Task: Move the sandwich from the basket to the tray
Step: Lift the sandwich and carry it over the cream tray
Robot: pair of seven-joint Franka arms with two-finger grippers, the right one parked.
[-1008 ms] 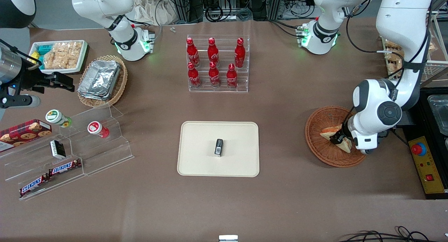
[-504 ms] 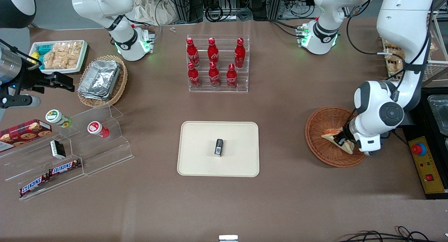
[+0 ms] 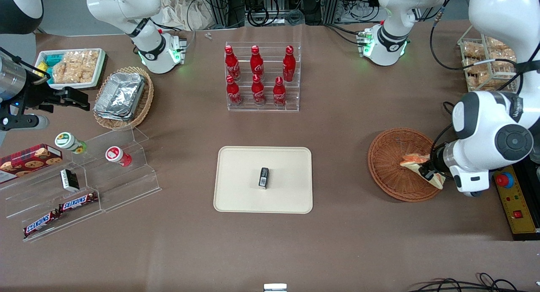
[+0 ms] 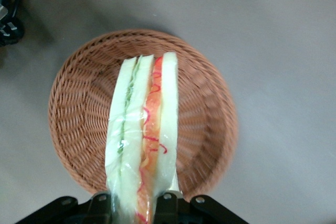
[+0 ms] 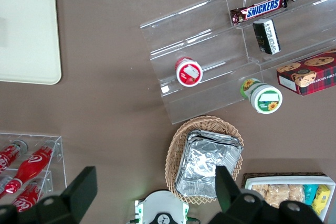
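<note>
While brown cloth covers the table (image 3: pixel 358 241), the end effector (image 3: pixel 427 172) pinches the sandwich (image 3: pixel 415 162) above the basket (image 3: pixel 386 165)

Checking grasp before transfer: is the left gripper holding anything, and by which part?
Yes. The gripper is shut on the sandwich, pinching one end of the wedge across its bread faces, above the basket.

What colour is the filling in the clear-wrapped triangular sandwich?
Green and orange-red between white bread on the sandwich, held by the gripper; the left wrist view shows it best.
</note>
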